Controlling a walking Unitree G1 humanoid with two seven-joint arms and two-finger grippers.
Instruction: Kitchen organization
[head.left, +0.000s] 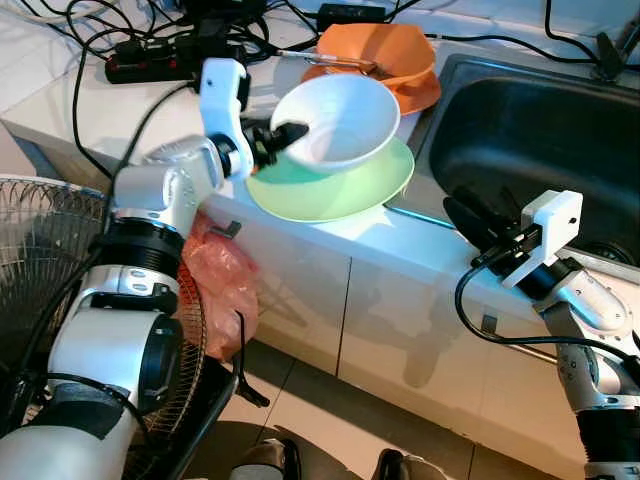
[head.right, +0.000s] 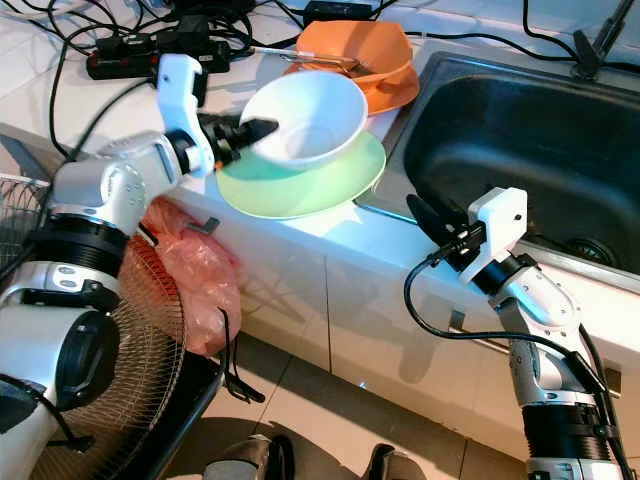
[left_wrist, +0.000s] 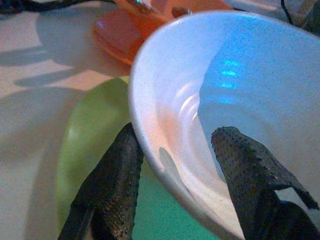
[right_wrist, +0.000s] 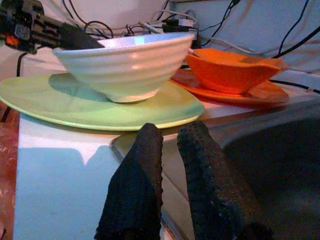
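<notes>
A white bowl (head.left: 340, 120) rests on a pale green plate (head.left: 330, 190) at the counter's front edge, tipped a little away from the sink. My left gripper (head.left: 290, 135) is shut on the bowl's near-left rim, one finger (left_wrist: 112, 185) outside the wall and the other (left_wrist: 250, 175) inside. My right gripper (head.left: 470, 220) is shut and holds nothing. It hovers low over the counter edge beside the sink, to the right of the plate, pointing at the plate and bowl (right_wrist: 125, 65).
An orange bowl (head.left: 385, 50) with a utensil across it sits on an orange plate (head.left: 415, 95) behind the white bowl. The dark sink (head.left: 540, 130) lies to the right. A power strip (head.left: 150, 65) and cables lie at the back left. A fan (head.left: 40, 230) and a red bag (head.left: 225, 280) are below left.
</notes>
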